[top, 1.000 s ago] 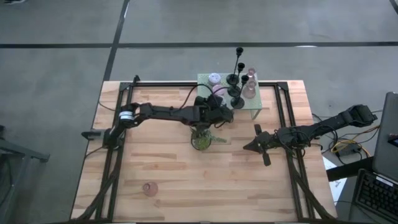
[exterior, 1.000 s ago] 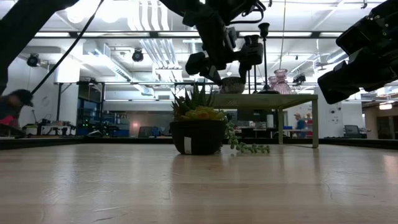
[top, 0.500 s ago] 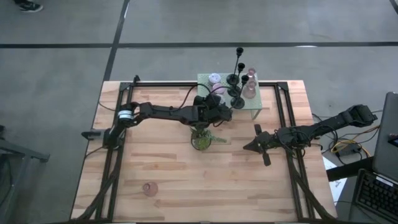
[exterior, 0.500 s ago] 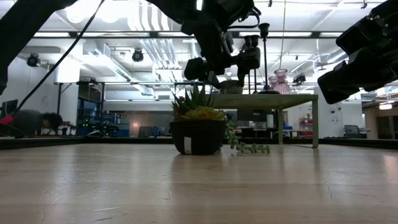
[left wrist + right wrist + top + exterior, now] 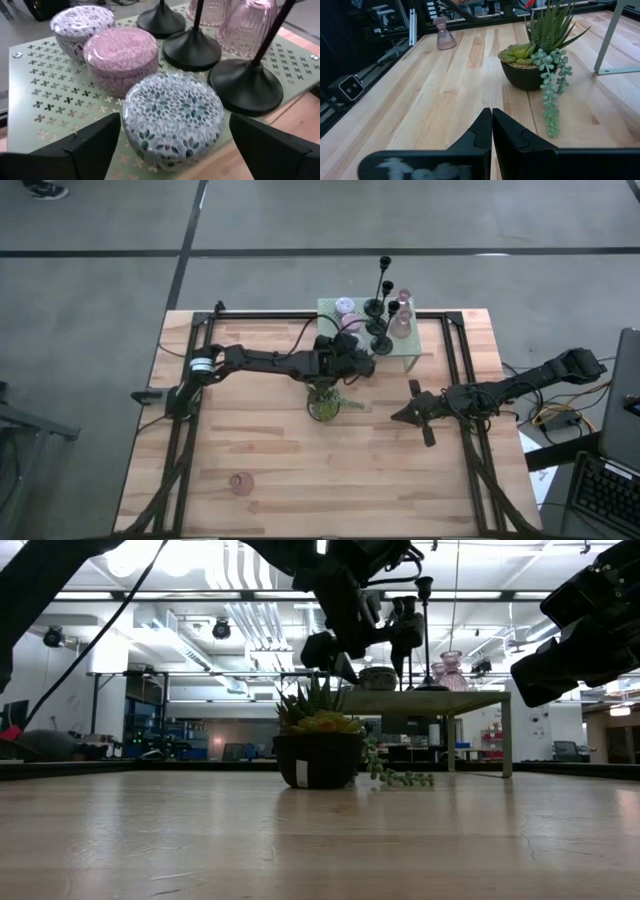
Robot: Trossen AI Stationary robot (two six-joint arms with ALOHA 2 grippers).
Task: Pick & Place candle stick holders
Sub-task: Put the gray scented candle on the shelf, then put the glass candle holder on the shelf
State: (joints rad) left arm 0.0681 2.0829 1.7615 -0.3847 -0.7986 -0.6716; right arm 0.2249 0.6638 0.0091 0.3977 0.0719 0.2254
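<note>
Three patterned round tins (image 5: 172,117) on perforated rack (image 5: 30,90).

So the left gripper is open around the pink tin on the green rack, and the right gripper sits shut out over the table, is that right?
Not quite: the left gripper is open around the blue tin, not the pink tin, which sits one place farther along the green rack. The left wrist view shows this. The right gripper is indeed shut over the table.

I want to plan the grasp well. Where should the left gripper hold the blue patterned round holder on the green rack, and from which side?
Grip the blue holder across its round side wall, coming level from the rack's open front edge, as the open left gripper already faces it. Behind it the pink holder and a black candlestick base crowd it.
</note>
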